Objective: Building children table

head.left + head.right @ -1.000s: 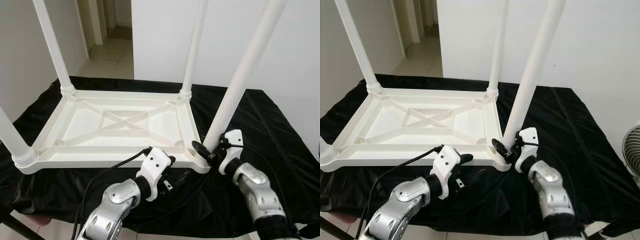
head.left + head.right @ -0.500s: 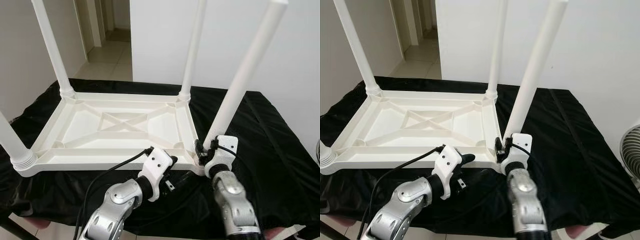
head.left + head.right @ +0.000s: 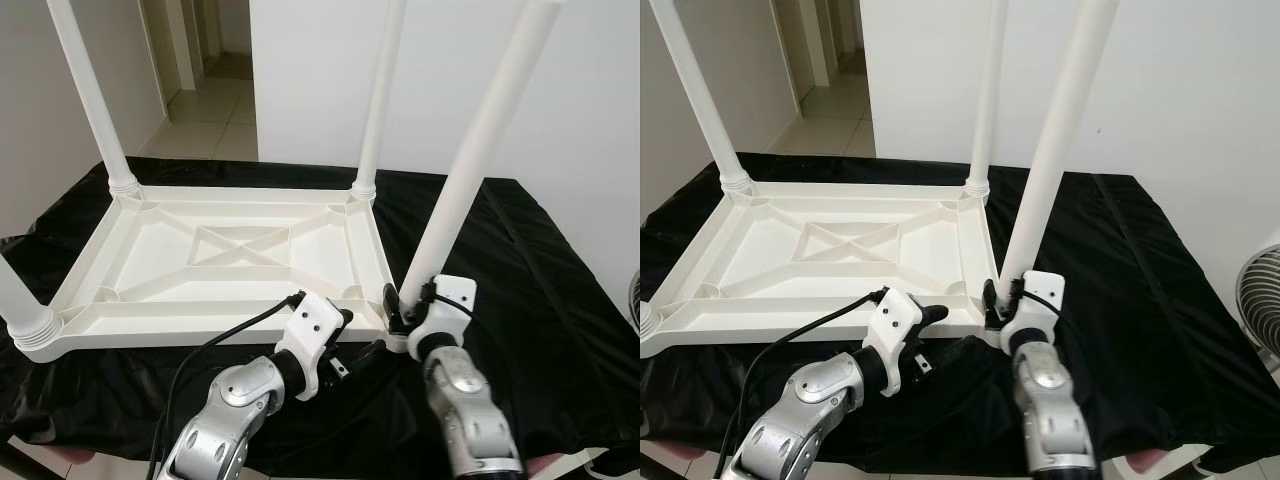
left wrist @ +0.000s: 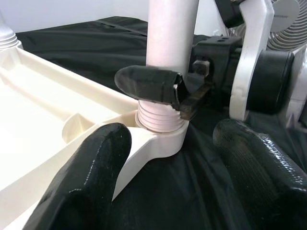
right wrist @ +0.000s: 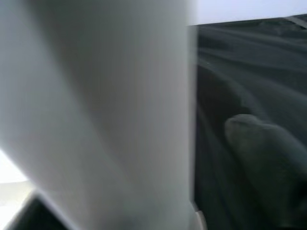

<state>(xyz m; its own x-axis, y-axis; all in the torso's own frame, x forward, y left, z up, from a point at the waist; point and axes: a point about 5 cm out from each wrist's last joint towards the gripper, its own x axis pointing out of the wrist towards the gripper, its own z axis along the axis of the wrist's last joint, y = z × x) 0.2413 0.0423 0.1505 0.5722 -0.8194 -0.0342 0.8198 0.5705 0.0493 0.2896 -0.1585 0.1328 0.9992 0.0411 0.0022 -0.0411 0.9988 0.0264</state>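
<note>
upturned white plastic children's table top: white throughout, x-shaped rib pattern moulded in its underside; four round white plastic legs, the near right leg white with ridged white thread at its base. crumpled black cloth: plain glossy black, no pattern. left gripper: black fingers, white wrist housing, silver arm, black cable. right gripper: black fingers, white housing, silver arm. plain white wall. beige tiled floor in the doorway. grey fan grille.
</note>
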